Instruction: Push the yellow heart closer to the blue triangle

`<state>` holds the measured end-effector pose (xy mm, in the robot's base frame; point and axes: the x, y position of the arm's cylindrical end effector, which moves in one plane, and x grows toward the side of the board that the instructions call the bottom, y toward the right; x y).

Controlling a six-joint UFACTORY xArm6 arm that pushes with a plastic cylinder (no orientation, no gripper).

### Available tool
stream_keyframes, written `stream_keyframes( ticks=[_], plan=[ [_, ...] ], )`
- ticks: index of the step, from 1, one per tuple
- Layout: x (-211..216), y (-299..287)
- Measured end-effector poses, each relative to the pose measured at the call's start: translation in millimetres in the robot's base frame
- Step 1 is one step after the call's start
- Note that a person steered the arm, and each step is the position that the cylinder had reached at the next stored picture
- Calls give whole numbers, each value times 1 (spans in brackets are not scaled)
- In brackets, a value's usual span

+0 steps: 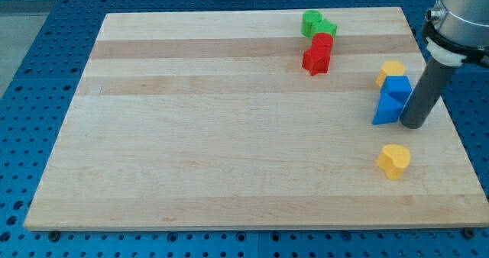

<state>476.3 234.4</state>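
My tip [413,125] touches the blue triangle [386,112], partly hiding its right edge.

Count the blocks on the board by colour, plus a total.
Green: 2, the green blocks at the view's top
Red: 2, the red blocks just below them
Yellow: 2, the yellow block and the yellow heart
Blue: 2, the blue cube and the blue triangle
Total: 8
My tip sits right of the blue triangle.

Setting: robotics lab bench.
Evidence: blue perforated mounting plate [46,29] beneath a wooden counter [229,136]; grey robot arm [458,14] above.
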Motion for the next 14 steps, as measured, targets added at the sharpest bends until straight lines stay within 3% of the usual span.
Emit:
stream_keyframes(
  ticks=[3, 6, 10, 14],
  plan=[
    [95, 12],
    [72, -61],
    [7, -90],
    [4, -150]
  ],
)
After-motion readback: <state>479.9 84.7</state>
